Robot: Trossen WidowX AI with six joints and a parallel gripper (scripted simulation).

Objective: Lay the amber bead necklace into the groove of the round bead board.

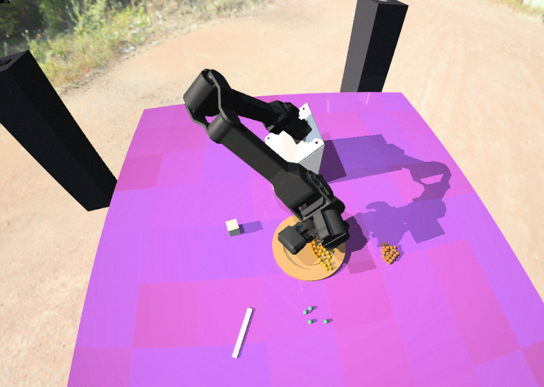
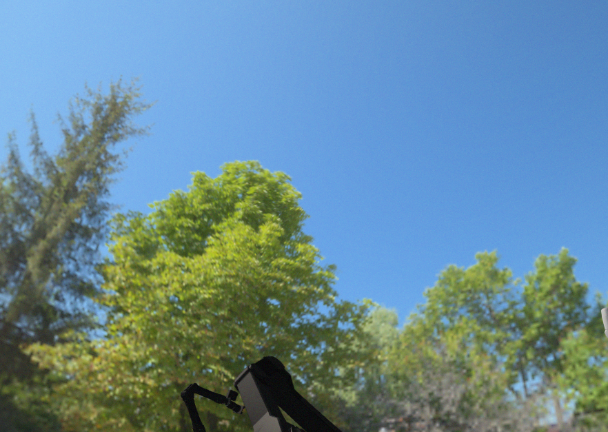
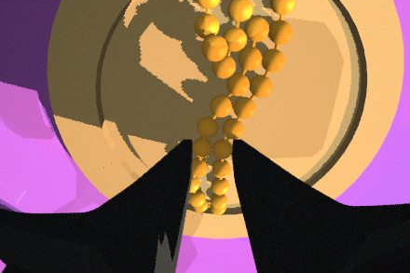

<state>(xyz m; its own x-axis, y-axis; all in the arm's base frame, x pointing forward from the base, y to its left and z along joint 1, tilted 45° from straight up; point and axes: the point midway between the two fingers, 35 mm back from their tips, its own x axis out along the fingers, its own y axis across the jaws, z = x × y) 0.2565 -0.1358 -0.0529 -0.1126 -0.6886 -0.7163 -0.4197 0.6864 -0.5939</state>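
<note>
Hand [image 1: 330, 229] [image 3: 211, 147] narrowed, its fingers grip two side-by-side strands of the amber bead necklace [image 1: 321, 253] [image 3: 239, 85]. Purple-and-pink, the worktop [image 1: 193, 312] shows both far corners in the top view; its near corners are cut off. One black arm [image 1: 252, 152] reaches over it from near the far edge. One round bead board [image 1: 290, 269] [image 3: 384, 73], tan with a circular groove, lies between the left and right edges. Across it runs the one necklace, glossy orange-gold, in a crowded bundle rather than round the groove; the narrow end reaches the groove near the fingers. One slim white bar [image 1: 242, 332] lies toward the near-left corner. One reddish-brown bead cluster [image 1: 389, 253] sits between board and right edge, and one pale block [image 1: 232, 227] toward the left edge. Four small green beads [image 1: 309, 308] lie on the near-edge side of the board. From above, the arm hides the fingertips and part of the necklace; the wrist view crops its top, so its beads cannot be fully counted. Outside shows no worktop.
</note>
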